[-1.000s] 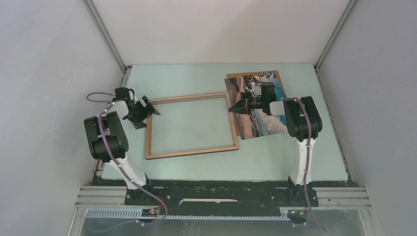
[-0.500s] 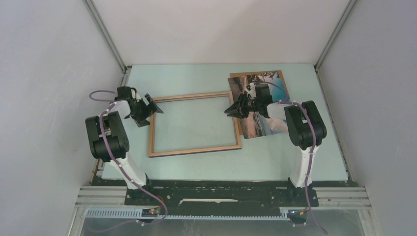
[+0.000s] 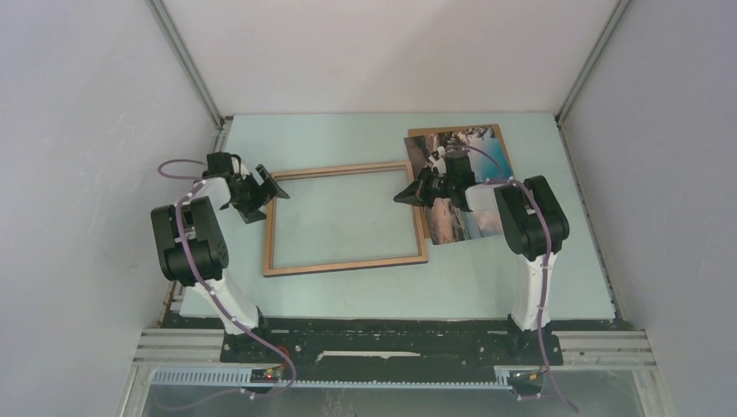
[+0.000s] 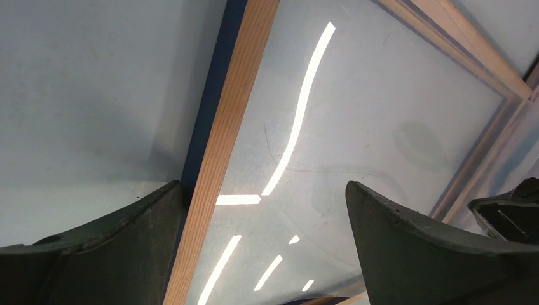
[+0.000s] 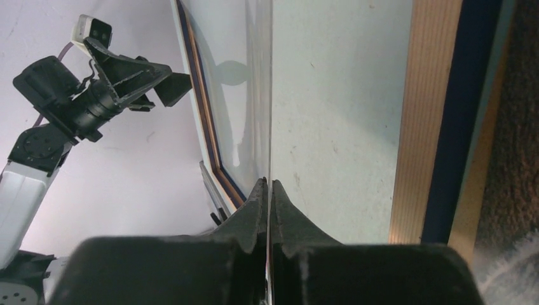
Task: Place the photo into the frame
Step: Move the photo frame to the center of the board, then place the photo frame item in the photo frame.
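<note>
Left tool (image 3: 268,204), released, spans the left rail of the frame (image 3: 348,265). Right tool (image 3: 400,197), clenched, sits at the frame's right rail. The photo (image 3: 448,224) lies just right of the frame.

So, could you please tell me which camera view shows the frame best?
The top external view: all four rails of the frame show, lying on the table. The left wrist view gives only stretches of the rails, close up; the right wrist view likewise.

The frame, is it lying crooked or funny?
Yes. The frame lies turned against the edges of the table, and the photo beside it sits askew on its brown backing board.
</note>
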`<act>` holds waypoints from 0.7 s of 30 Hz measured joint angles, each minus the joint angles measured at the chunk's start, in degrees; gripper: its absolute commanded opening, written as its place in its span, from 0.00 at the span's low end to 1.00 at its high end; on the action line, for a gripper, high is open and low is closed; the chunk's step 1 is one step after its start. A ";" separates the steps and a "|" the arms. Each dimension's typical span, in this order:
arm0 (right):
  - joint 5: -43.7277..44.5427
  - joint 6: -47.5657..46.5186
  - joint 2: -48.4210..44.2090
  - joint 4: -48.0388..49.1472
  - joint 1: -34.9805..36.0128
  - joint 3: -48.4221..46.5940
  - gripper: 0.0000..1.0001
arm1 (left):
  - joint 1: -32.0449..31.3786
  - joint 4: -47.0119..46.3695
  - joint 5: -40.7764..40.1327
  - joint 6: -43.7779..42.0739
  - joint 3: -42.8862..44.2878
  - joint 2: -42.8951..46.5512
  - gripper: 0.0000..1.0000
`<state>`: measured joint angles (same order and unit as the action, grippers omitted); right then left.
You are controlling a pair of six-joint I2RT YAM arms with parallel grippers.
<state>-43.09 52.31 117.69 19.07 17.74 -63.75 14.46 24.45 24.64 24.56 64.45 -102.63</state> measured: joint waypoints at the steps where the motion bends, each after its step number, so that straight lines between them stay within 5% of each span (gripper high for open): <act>1: -0.81 -0.13 0.52 -0.50 -0.15 -0.63 0.00 | 0.00 -0.02 0.00 0.00 0.00 0.00 0.97; 21: -11.76 15.87 3.63 6.32 -2.38 -3.34 0.00 | -0.09 -0.02 0.26 0.02 0.00 0.00 0.97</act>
<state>-54.85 68.18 121.32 25.39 15.35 -67.09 14.37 24.43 24.91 24.58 64.45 -102.63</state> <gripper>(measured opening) 0.008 0.962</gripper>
